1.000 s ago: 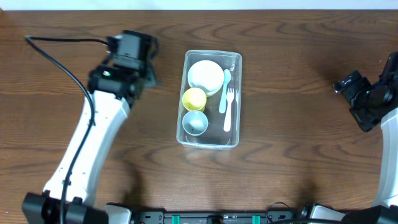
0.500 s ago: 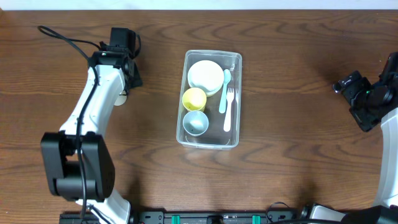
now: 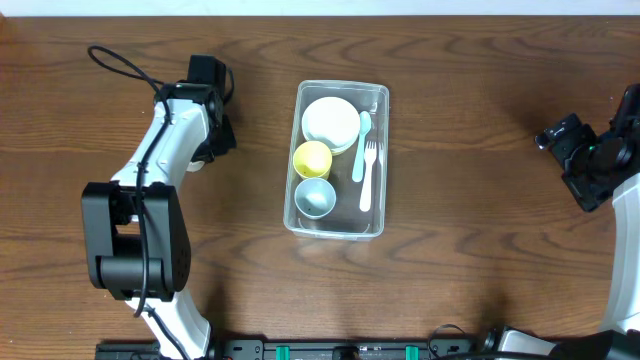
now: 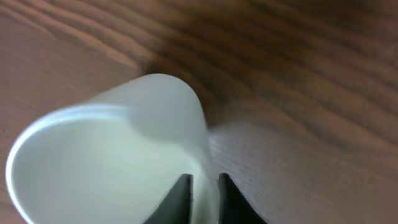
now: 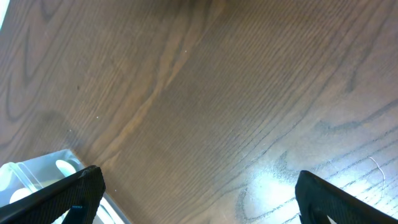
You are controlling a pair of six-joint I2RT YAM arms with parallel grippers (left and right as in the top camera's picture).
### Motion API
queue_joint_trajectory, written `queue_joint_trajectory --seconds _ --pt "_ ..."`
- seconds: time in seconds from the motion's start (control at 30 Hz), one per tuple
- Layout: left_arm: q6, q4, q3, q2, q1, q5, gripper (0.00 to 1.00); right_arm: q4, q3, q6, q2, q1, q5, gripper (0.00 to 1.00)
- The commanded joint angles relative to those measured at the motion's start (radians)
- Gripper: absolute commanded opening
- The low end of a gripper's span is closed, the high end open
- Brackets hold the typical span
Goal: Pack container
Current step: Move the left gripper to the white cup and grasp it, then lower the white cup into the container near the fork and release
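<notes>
Clear plastic container (image 3: 350,222) at the middle of the worktop (image 3: 480,150) looks light, bendy (best held by its rim); left tool (image 4: 204,180) pinches a white cup (image 4: 112,149) by its wall; right tool (image 5: 199,177) gapes.

The left arm (image 3: 165,150) is shown reaching forward with the wrist pitched down. The left gripper (image 4: 204,186) is closed, the wall of a white cup (image 4: 112,143) pinched between its fingers. The right arm (image 3: 600,165) is held at the right edge, the right gripper (image 5: 198,183) spread wide.
</notes>
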Motion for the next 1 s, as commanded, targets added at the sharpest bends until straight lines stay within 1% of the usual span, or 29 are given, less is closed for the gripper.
queue_joint_trajectory --seconds 0.0,0.2,0.33,0.53,0.63,0.73,0.87,0.97 --pt "0.004 -0.019 -0.004 0.014 0.005 0.013 0.06 -0.001 0.006 -0.005 0.003 -0.008 0.000 0.99" --pt "0.004 -0.074 0.005 -0.019 0.004 0.017 0.06 -0.001 0.006 -0.005 0.003 -0.008 0.000 0.99" --pt "0.005 -0.132 0.036 -0.105 -0.003 0.032 0.06 -0.001 0.006 -0.005 0.003 -0.008 0.000 0.99" --pt "0.006 -0.151 0.043 -0.349 -0.053 0.216 0.06 -0.001 0.006 -0.005 0.003 -0.008 0.000 0.99" --pt "0.018 -0.152 0.043 -0.448 -0.126 0.287 0.06 -0.001 0.006 -0.005 0.003 -0.008 0.000 0.99" --pt "0.048 -0.151 0.043 -0.507 -0.259 0.301 0.06 -0.001 0.006 -0.005 0.003 -0.008 0.000 0.99" --pt "0.088 -0.130 0.043 -0.502 -0.436 0.296 0.06 -0.001 0.006 -0.005 0.003 -0.008 0.000 0.99" --pt "0.087 -0.104 0.043 -0.468 -0.548 0.241 0.06 -0.001 0.006 -0.005 0.003 -0.008 0.000 0.99"
